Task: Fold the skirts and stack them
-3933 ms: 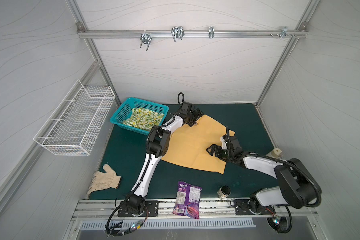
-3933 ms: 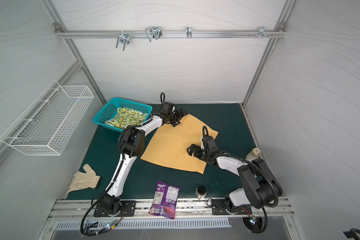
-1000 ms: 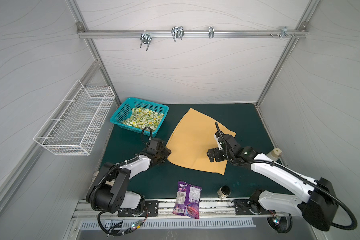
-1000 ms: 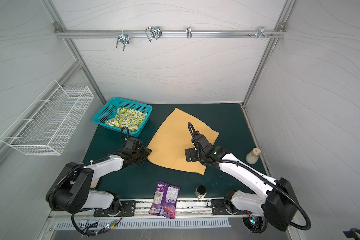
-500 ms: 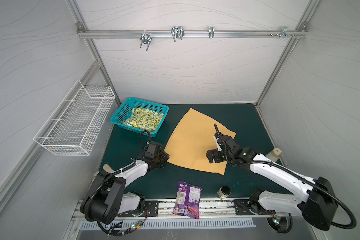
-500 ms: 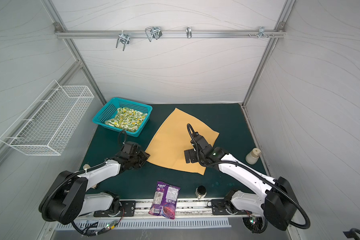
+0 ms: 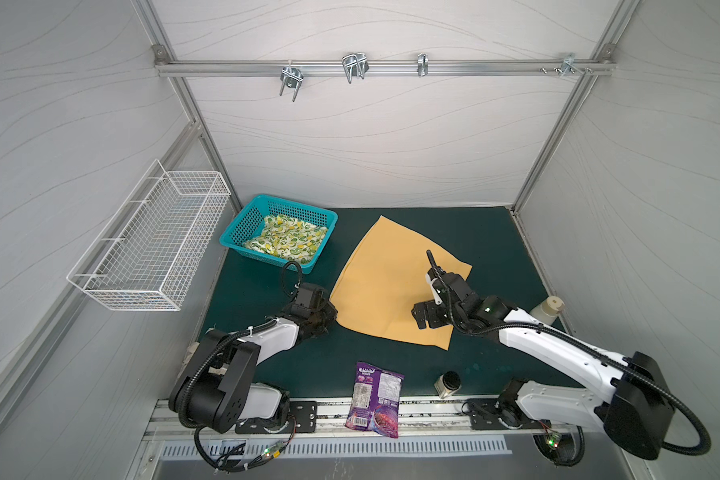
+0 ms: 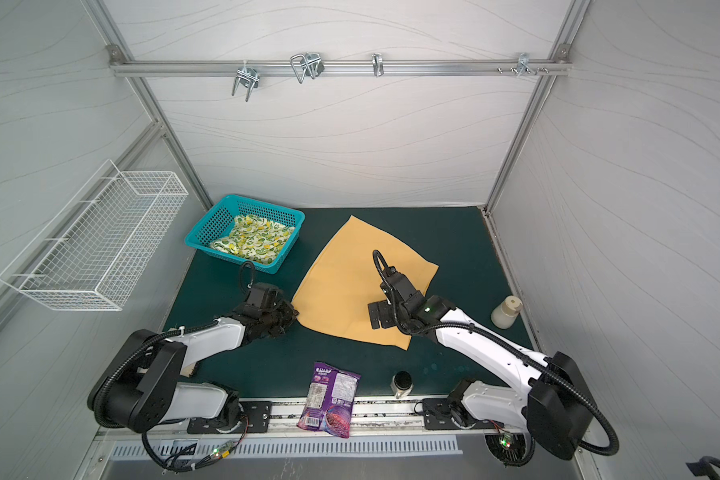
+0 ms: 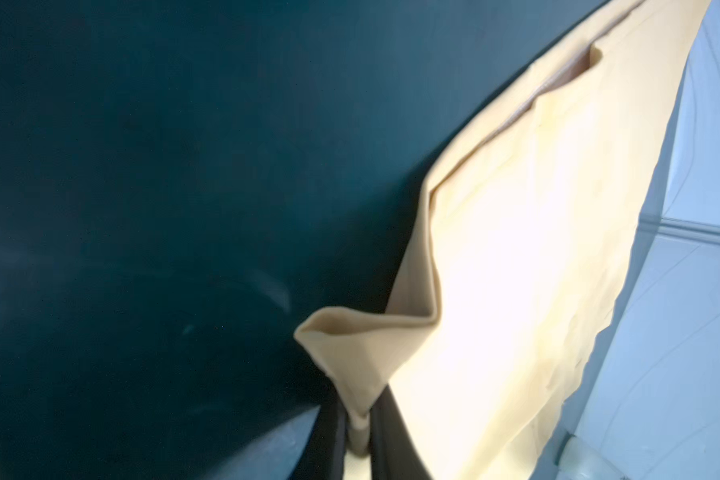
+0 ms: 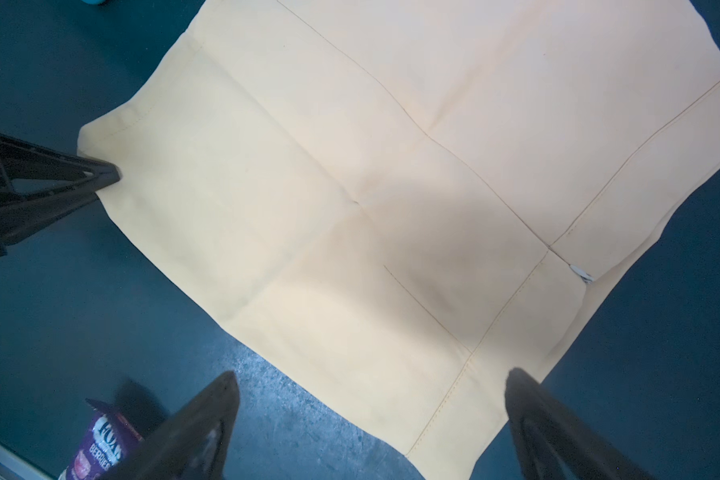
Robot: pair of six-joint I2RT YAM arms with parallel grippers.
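While left gripper clamps a corner of mustard skirt | right gripper hangs jaws apart over it

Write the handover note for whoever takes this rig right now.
Left gripper: shut on the left corner of the plain mustard-yellow cloth skirt.
Right gripper: open over that skirt's near edge, holding nothing.
Mustard skirt lies spread on the green mat; the cream lemon-print cloth skirt sits in the teal plastic basket.
Done: no fold yet.
Left: fold both skirts, stack them.
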